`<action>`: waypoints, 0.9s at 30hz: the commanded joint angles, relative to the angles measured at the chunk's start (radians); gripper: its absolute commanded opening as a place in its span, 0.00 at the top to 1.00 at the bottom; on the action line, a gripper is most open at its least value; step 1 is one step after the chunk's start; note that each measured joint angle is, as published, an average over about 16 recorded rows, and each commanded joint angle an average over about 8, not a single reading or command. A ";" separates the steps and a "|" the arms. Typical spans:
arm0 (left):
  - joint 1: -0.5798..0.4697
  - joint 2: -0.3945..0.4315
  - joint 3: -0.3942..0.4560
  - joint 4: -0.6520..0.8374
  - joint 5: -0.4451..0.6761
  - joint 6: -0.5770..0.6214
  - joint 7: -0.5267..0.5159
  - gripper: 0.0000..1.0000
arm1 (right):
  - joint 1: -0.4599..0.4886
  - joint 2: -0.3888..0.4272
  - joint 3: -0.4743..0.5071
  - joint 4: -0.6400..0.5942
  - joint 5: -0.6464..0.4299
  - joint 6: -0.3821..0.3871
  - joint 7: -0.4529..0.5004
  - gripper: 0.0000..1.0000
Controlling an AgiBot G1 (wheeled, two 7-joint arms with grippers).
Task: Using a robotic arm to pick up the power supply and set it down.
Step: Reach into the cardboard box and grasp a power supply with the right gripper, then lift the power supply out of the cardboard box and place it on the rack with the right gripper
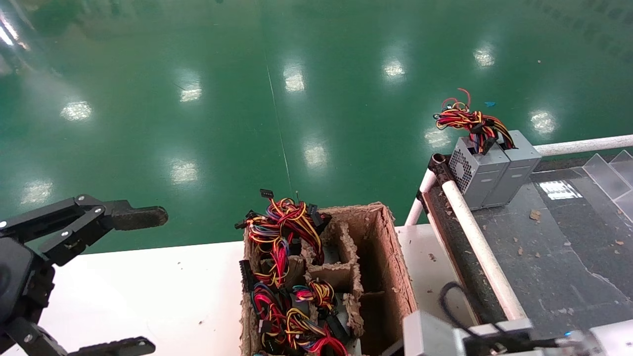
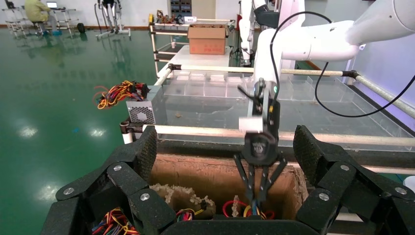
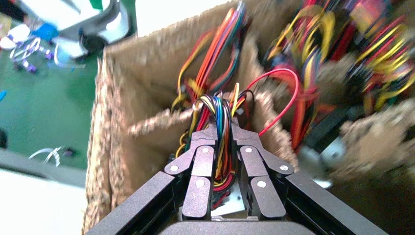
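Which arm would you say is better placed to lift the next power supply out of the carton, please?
The right. Its gripper is already down inside the cardboard carton, fingers closed on a power supply's wire bundle. The left gripper hangs open over the white table, well to the carton's side, holding nothing.

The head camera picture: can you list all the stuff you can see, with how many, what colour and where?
power supplies on the conveyor: two, grey, side by side at the dark belt's far corner, wires on top.
cardboard box: one, brown, on the white table, split by dividers.
wire bundles in the box: several, red, yellow and black, filling its left compartments; the power supplies under them are mostly hidden.
white table: one, under the box.
conveyor: one, dark belt with white rails, on the right.
floor: green, shiny.
left hand: black, open, above the table's left side.
right hand: black, down in the box, shut on a wire bundle.
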 commanded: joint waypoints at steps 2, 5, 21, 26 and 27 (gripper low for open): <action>0.000 0.000 0.000 0.000 0.000 0.000 0.000 0.00 | -0.005 0.019 0.028 0.009 0.040 0.010 -0.020 1.00; 0.000 0.000 0.001 0.000 0.000 0.000 0.000 0.00 | -0.007 0.038 0.066 0.015 0.085 0.027 -0.052 1.00; -0.001 -0.001 0.002 0.000 -0.001 -0.001 0.001 0.00 | 0.095 0.137 0.293 -0.011 0.311 0.125 -0.148 1.00; -0.001 -0.001 0.003 0.000 -0.002 -0.001 0.001 0.00 | 0.173 0.142 0.311 -0.055 0.238 0.205 -0.178 1.00; -0.001 -0.001 0.003 0.000 -0.002 -0.001 0.001 0.00 | 0.189 0.140 0.312 -0.069 0.220 0.221 -0.183 1.00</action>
